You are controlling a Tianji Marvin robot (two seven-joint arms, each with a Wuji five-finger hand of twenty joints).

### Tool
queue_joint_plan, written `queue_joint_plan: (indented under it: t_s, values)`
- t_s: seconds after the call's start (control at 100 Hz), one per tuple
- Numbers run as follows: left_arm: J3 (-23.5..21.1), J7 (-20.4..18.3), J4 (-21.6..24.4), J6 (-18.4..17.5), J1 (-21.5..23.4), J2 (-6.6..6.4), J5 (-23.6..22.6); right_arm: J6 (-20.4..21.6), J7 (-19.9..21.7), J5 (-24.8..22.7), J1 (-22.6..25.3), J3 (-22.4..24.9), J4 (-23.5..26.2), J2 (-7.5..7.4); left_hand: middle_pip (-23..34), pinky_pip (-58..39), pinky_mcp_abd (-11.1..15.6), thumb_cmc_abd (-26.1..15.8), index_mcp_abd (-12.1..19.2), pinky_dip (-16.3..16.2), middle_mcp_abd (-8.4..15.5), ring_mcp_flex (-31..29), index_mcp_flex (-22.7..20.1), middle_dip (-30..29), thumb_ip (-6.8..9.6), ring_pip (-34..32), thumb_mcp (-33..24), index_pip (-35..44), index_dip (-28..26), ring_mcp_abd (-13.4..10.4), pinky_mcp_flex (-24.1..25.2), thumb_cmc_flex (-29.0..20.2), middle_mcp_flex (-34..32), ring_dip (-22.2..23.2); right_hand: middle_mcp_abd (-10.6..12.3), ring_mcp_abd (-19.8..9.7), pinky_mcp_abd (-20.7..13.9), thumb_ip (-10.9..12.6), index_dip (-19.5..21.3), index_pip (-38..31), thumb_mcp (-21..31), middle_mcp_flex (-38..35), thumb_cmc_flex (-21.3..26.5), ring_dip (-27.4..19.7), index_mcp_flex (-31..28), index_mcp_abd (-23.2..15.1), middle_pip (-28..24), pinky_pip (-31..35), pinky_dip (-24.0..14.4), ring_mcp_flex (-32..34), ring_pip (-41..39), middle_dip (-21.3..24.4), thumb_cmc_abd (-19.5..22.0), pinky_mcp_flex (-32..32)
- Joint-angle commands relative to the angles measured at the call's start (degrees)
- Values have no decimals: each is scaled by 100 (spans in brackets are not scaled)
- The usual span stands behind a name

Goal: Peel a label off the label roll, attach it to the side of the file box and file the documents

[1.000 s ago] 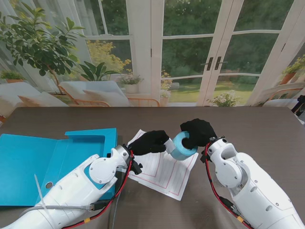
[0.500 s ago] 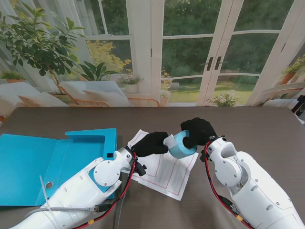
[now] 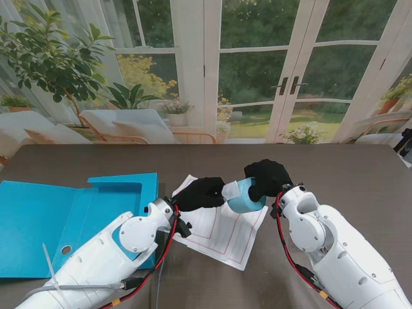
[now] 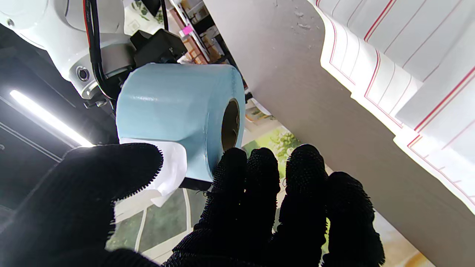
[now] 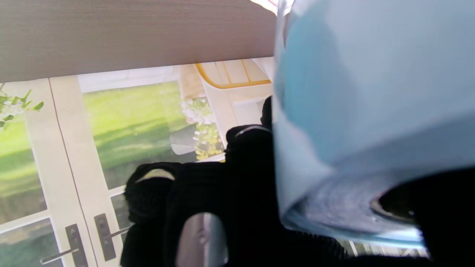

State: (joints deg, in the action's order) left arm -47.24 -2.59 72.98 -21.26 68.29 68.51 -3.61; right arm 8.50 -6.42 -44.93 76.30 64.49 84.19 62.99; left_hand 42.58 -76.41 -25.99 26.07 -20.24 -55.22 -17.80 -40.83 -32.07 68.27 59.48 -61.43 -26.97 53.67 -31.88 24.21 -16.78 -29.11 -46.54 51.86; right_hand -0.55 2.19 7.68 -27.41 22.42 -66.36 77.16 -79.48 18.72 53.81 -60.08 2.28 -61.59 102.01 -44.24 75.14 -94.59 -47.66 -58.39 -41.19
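The label roll point(image 3: 243, 196) is held above the documents point(image 3: 222, 228), clear of the desk point(image 3: 335, 170). The right hand point(image 3: 267, 178) is closed around the roll. The left hand point(image 3: 203, 193) is part open by a white label point(image 4: 169, 167) at the roll's edge. The blue file box point(image 3: 58, 215) lies open, left of the documents.

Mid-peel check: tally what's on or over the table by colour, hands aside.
Blue: 2 – open blue plastic file box; pale blue label roll
White: 2 – red-lined white document sheets; white label flap
Total: 4
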Motion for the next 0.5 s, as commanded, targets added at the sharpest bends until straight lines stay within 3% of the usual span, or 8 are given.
queue_joint_plan:
  t_s: [0.0, 0.18, 0.49]
  values:
    - [-43, 40, 50, 41, 33, 36, -63, -20, 34, -36, -3, -11, 81, 21, 58, -137, 169, -122, 156, -85, 136, 109, 175, 26, -269, -176, 36, -40, -55, -21, 108, 247, 197, 76, -470, -546, 71, 457, 462, -838, 1276, -353, 603, -1, -382, -457, 151, 341, -54, 26, -90, 8, 610, -2553]
    - [-129, 274, 97, 63, 111, 67, -201, -81, 0, -92, -11, -30, 81, 22, 33, -130, 162, -147, 145, -128, 41, 193, 208, 72, -268, -202, 16, -74, -71, -36, 146, 216, 418, 114, -476, -551, 71, 460, 463, -837, 1279, -354, 609, 0, -382, -457, 149, 340, -55, 27, -93, 4, 614, -2553]
    - [-84, 210, 54, 6, 72, 86, -43, -207, -42, -132, -10, -67, 103, 30, -38, -91, 197, -209, 144, -170, -15, 264, 307, 84, -297, -193, 51, -235, -20, -19, 232, 258, 574, 140, -483, -567, 71, 457, 464, -836, 1269, -355, 610, 3, -382, -457, 148, 340, -56, 28, -95, 2, 608, -2553]
